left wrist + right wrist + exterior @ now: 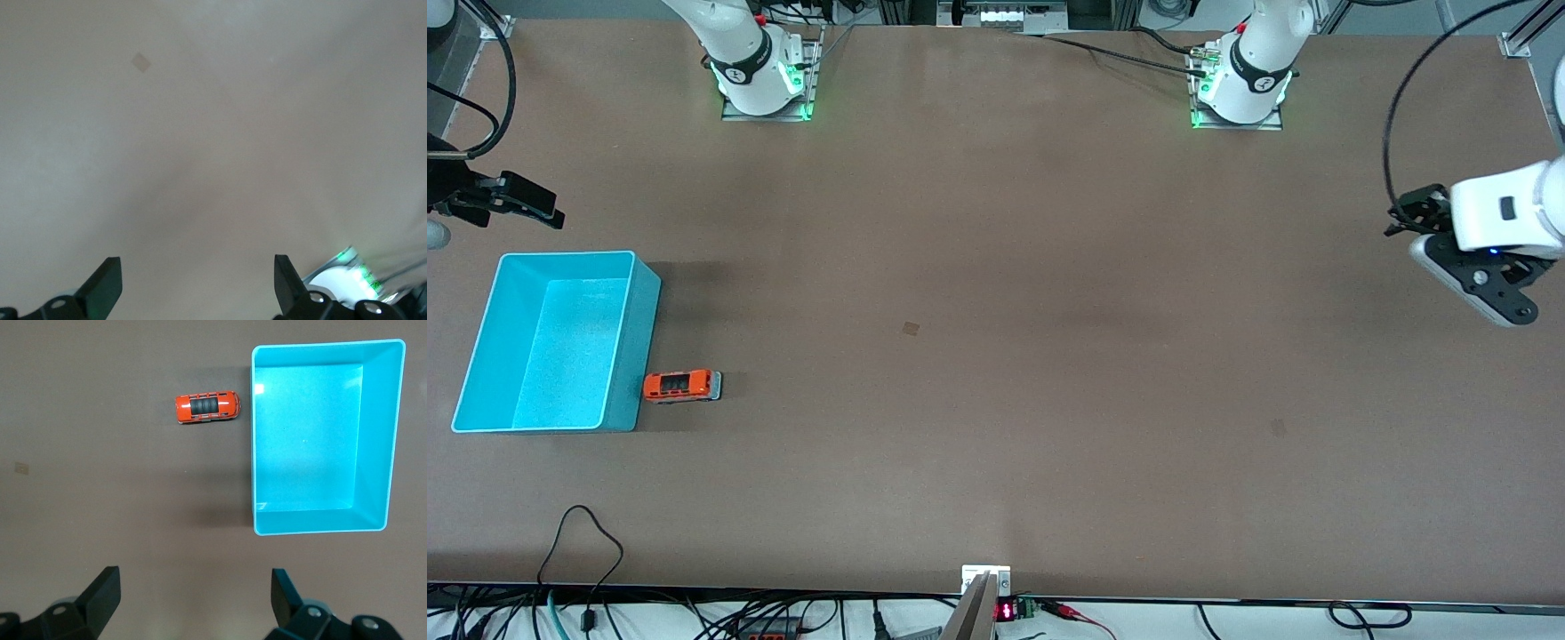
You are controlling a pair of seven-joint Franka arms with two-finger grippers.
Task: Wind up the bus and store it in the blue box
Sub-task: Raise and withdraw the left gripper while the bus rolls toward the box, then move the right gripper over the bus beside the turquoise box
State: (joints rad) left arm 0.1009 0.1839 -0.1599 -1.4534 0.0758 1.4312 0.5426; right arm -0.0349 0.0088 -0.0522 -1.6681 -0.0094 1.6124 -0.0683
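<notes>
The bus (pixel 680 385) is small and orange-red with a dark ribbed roof. It stands on the table beside the blue box (pixel 560 347), on the side toward the left arm's end. The box is turquoise and holds nothing. The right wrist view shows the bus (pixel 207 407) and the box (pixel 320 440) from above. My right gripper (pixel 541 210) is open and empty, up over bare table at the right arm's end, apart from both; its jaws (pixel 193 577) stand wide. My left gripper (pixel 1412 213) is open and empty over the left arm's end of the table, and its wrist view (pixel 198 263) shows mostly bare table.
The wide brown table has a small dark patch (pixel 911 329) near its middle and another (pixel 1278 428) toward the left arm's end. The arm bases (pixel 760 80) (pixel 1240 89) stand along the edge farthest from the front camera. Cables (pixel 587 551) hang at the nearest edge.
</notes>
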